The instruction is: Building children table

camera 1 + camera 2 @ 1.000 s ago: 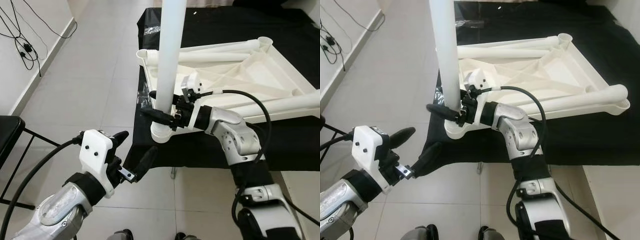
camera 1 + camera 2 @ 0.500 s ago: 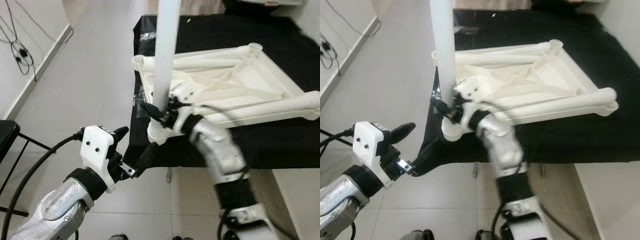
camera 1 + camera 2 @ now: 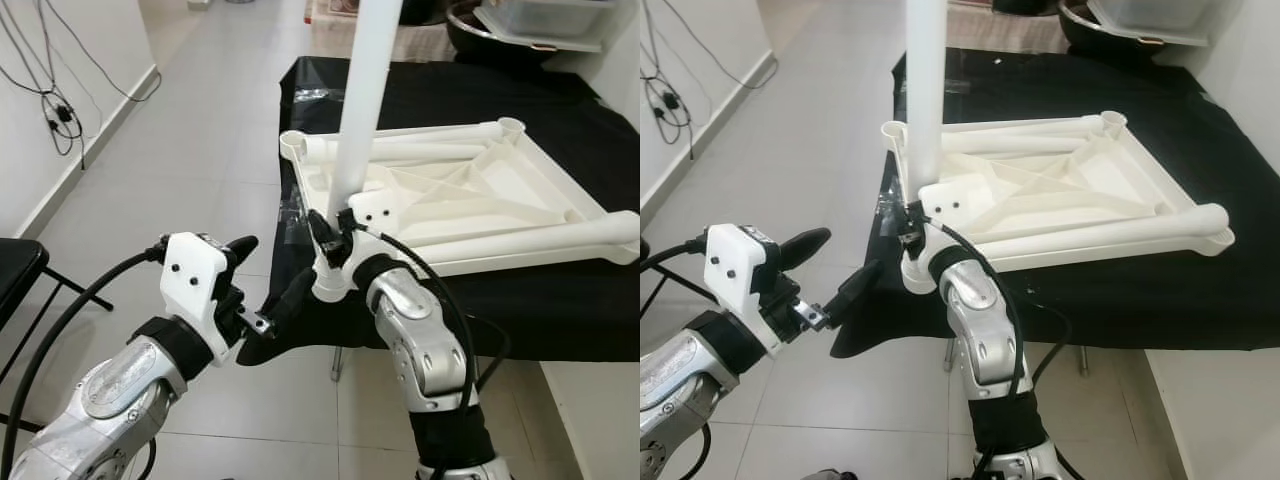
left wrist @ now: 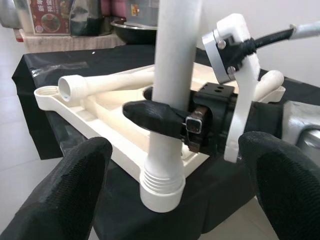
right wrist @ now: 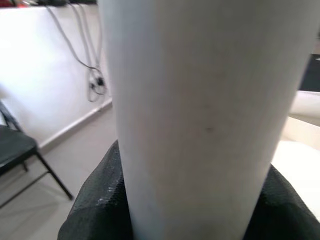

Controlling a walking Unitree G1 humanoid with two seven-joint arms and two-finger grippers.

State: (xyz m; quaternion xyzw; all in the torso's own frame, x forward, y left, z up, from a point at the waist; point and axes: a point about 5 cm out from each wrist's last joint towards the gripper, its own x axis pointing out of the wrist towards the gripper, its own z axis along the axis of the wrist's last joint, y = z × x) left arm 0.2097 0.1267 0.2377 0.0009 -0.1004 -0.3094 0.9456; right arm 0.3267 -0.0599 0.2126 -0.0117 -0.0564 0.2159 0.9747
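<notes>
**Right gripper clamped on the upright table leg**

Your right gripper (image 4: pixel 175 117) has its black fingers closed round a smooth white plastic leg (image 3: pixel 362 110), a round tube standing nearly upright. Its ribbed, threaded end (image 4: pixel 161 190) sits at the near corner of the upturned white tabletop (image 3: pixel 470 190), a ribbed moulded tray lying on a black cloth (image 3: pixel 500 100). Three more tubular legs lie along the tabletop's edges. Your left gripper (image 3: pixel 262 300) hovers just beside the leg's base, its padded black fingers (image 4: pixel 65 185) spread wide, holding nothing. Pale glossy tiles (image 3: pixel 180 170) cover the floor.
</notes>
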